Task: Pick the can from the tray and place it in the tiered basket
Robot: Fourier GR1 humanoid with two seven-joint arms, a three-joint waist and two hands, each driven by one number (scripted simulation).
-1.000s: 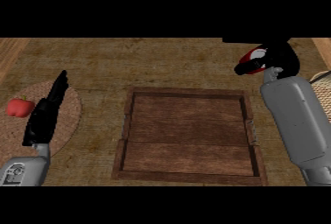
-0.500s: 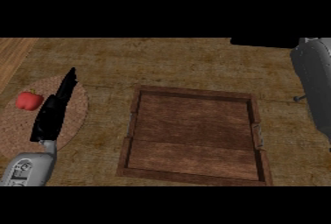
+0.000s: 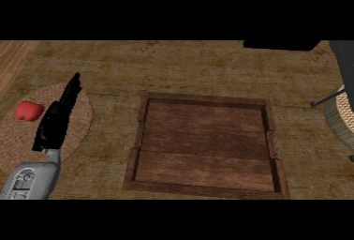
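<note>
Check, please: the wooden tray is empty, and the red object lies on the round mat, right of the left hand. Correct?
Not quite. The head view shows the red object on the round mat to the left of the left hand, not to the right. The wooden tray is empty.

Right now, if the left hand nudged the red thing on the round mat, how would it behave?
The red thing looks rounded, so it would probably roll rather than slide. The woven round mat may slow it. It is small beside the left hand, so likely light.
</note>
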